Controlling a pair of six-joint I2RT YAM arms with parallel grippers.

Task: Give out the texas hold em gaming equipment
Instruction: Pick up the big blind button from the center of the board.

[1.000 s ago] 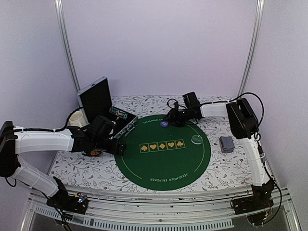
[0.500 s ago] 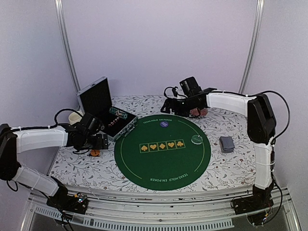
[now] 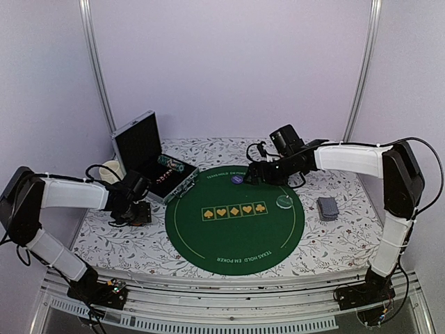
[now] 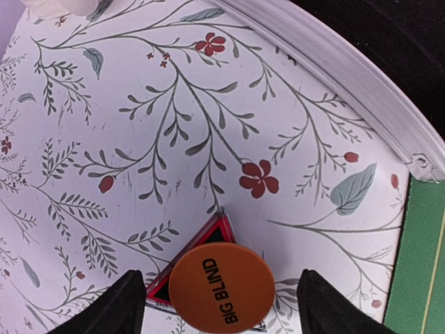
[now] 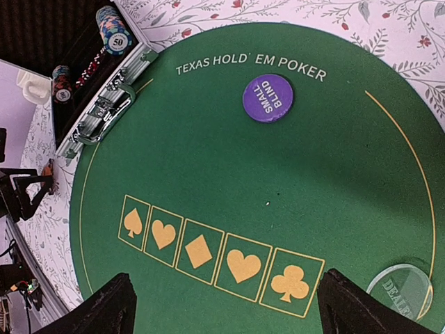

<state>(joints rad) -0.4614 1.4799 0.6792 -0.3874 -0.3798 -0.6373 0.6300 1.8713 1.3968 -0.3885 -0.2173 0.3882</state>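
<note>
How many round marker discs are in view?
3. Orange Big Blind disc on the floral cloth, overlapping the triangular marker, within the open left gripper. Purple Small Blind disc on the green mat, far side. Clear Dealer disc near the mat's right edge.

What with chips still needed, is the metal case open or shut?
Open: the metal case has its lid upright, chips showing inside.

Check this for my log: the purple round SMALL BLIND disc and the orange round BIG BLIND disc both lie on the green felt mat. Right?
Only the purple round SMALL BLIND disc does. The orange round BIG BLIND disc lies on the floral tablecloth, off the green felt mat (left wrist view).
</note>
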